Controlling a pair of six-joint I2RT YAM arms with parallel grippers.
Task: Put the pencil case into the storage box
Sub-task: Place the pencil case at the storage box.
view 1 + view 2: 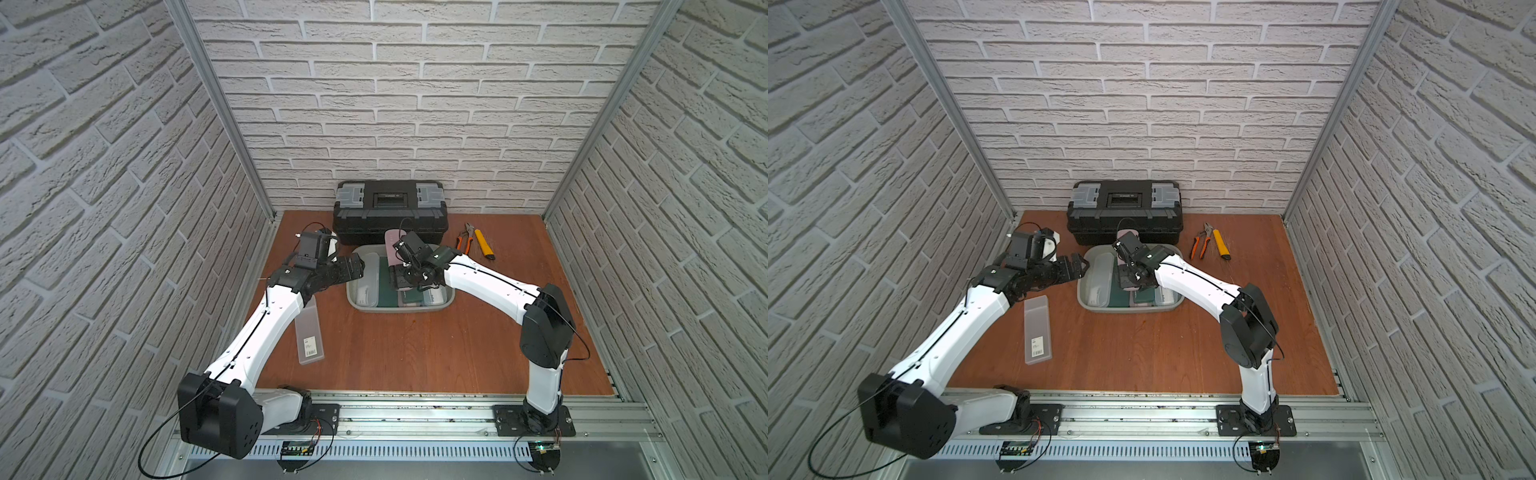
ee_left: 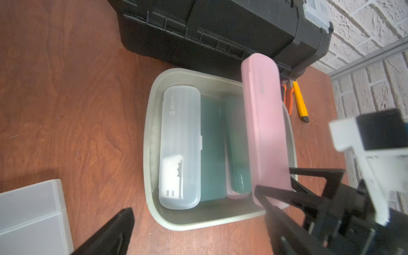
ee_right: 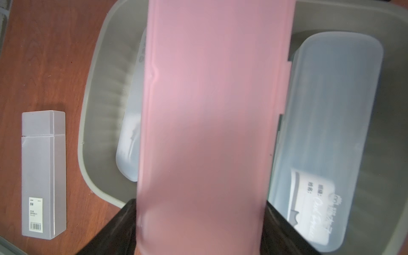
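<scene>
The wooden table (image 1: 415, 353) is carrying everything, with the black toolbox (image 1: 390, 210) sitting against the back wall. Just in front of it, the grey-green storage box (image 2: 150, 132) is lying on the table, and it is already holding a frosted clear pencil case (image 2: 180, 145) along one side and two dark green cases (image 2: 213, 150) beside it. The right gripper (image 3: 198, 202) is clamping the pink pencil case (image 2: 262, 123) by one end, a finger pressing on each long edge. The case is slanting above the box's interior, its free end rising over the rim toward the toolbox. The left gripper (image 1: 352, 268) is hovering by the box's left rim, fingers spread wide and holding nothing. A frosted rectangular case (image 1: 311, 332) is lying on the table partly under the left arm. Orange-handled pliers (image 1: 465, 239) and a yellow utility knife (image 1: 484, 244) are resting side by side to the right of the toolbox
</scene>
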